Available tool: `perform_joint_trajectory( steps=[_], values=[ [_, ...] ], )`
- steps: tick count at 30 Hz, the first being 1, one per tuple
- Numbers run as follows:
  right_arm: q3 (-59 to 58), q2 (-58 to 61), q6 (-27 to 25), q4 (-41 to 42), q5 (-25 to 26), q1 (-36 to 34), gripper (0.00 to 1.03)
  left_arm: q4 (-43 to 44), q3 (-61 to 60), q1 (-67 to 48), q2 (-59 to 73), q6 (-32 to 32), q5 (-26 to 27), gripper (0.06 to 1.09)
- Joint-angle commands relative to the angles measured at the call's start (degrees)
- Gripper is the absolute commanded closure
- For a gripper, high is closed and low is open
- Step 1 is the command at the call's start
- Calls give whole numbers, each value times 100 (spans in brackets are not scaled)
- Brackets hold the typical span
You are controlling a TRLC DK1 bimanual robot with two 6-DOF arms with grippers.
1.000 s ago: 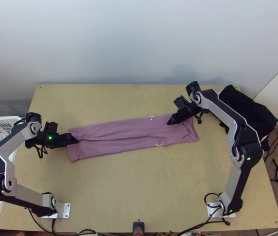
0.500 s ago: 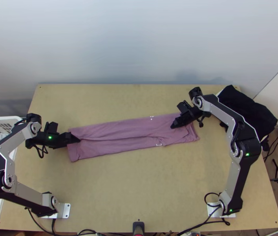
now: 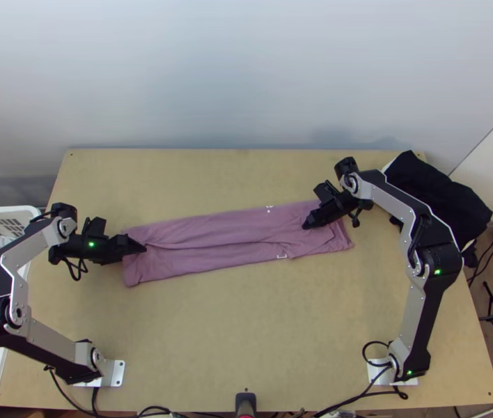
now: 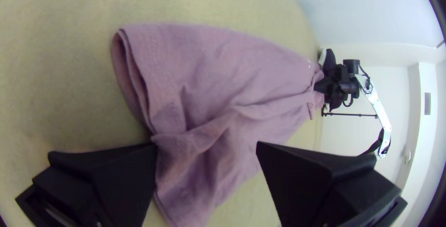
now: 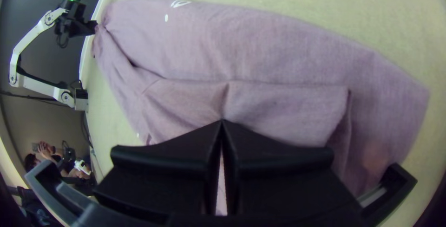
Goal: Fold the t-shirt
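Left gripper edges inward over the t-shirt, jaws wide and empty, likely setting up a fold, right gripper closed, its hold unclear!

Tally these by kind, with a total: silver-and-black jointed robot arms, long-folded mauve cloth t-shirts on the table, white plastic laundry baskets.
Robot arms: 2
Mauve t-shirt: 1
White basket: 1
Total: 4
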Motion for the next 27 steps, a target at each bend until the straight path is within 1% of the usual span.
perform_joint_trajectory(
  steps=[1,3,4,7,8,10,12,13,17,19,23,27],
  values=[
    [-56,-9,24,43,26,29,100,187,-34,-16,204,43,132,28],
    [-47,-44,24,43,26,29,100,292,-34,-25,257,69,123,35],
    [-38,-53,24,43,26,29,100,327,-26,-25,292,78,123,40],
    [-12,-53,24,43,35,29,100,477,-8,-8,424,43,123,66],
    [-12,-53,24,43,35,29,100,512,1,10,477,25,123,72],
    [-12,-62,15,43,44,29,100,529,27,45,565,8,123,81],
    [-21,-71,24,43,44,29,100,582,1,63,573,8,123,84],
    [-30,-71,24,43,44,29,100,626,-17,72,565,8,123,87],
    [-56,-71,24,43,61,47,100,626,-17,142,521,16,132,97],
    [-82,-71,24,43,70,56,100,626,-26,221,468,-1,132,104],
    [-100,-71,24,51,70,65,100,547,-17,326,354,52,167,104],
    [-82,-80,41,43,61,47,100,239,168,423,116,140,193,104]
  ],
)
